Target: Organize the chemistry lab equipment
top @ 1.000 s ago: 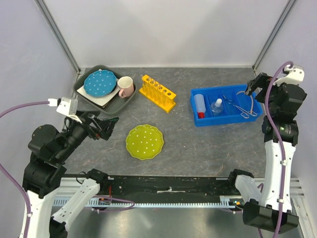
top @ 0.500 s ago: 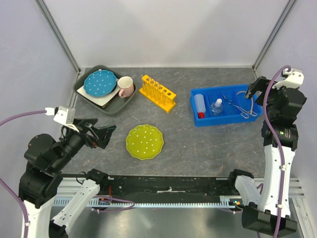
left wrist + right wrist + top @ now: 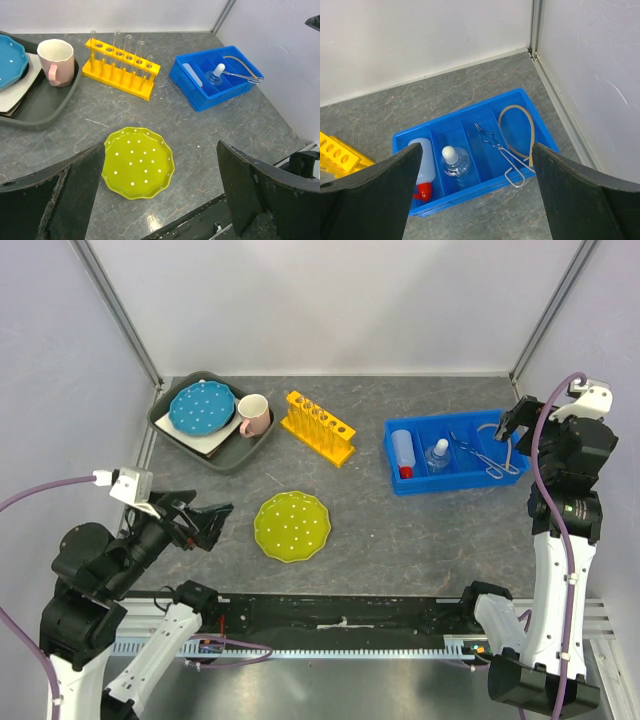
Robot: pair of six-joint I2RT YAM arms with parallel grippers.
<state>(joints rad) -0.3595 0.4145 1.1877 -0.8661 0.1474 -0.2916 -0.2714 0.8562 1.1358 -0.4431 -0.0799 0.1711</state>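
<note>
With left gripper (image 3: 211,523) and right gripper (image 3: 507,425) both spread wide and empty, and the white red-capped squeeze bottle (image 3: 422,172), clear white-capped flask (image 3: 454,161) and metal tongs (image 3: 501,150) already sorted in the blue plastic bin (image 3: 470,196), a reach to the yellow test-tube rack (image 3: 120,67) on the grey counter (image 3: 200,135) is judged to be called for next.

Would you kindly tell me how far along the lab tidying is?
Done: white red-capped squeeze bottle, small clear white-capped flask and metal tongs lie in the blue compartment bin. In hand: nothing; left gripper and right gripper are open, empty. Left, perhaps: the yellow test-tube rack outside the bin.
</note>
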